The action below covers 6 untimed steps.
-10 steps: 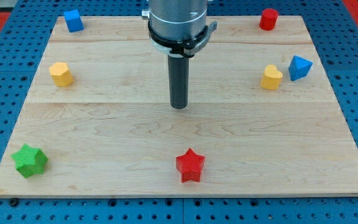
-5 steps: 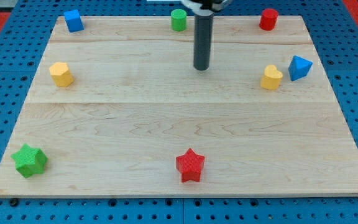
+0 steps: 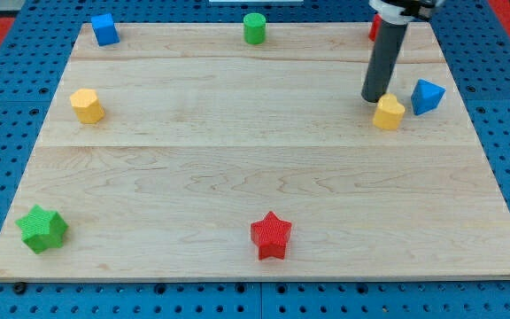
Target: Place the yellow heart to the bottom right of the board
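The yellow heart [image 3: 389,112] lies on the wooden board [image 3: 255,168] at the right, in its upper half. My tip [image 3: 375,97] stands just at the heart's upper left, touching it or nearly so. The dark rod rises from there to the view's top edge. A blue triangular block [image 3: 427,95] sits close to the right of the heart.
A red cylinder [image 3: 374,28] is partly hidden behind the rod at the top right. A green cylinder [image 3: 254,28] is at the top middle, a blue cube [image 3: 104,29] top left, a yellow hexagon [image 3: 86,105] left, a green star [image 3: 42,229] bottom left, a red star [image 3: 271,236] bottom middle.
My tip has moved from the board's middle up and then to the right, ending against the yellow heart's upper left. The blocks have not visibly moved.
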Motion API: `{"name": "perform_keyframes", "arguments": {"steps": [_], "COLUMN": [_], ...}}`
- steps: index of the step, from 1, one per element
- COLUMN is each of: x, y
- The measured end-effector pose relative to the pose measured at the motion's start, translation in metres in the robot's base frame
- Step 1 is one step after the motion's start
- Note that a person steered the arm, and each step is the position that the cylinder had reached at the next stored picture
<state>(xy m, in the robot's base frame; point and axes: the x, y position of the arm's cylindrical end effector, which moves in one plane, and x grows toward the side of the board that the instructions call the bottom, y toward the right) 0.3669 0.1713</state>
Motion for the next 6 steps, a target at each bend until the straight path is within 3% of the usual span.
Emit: {"name": "perform_keyframes", "arguments": {"steps": [3, 6], "x": [0.076, 0.117], "y": [0.051, 0.057]}}
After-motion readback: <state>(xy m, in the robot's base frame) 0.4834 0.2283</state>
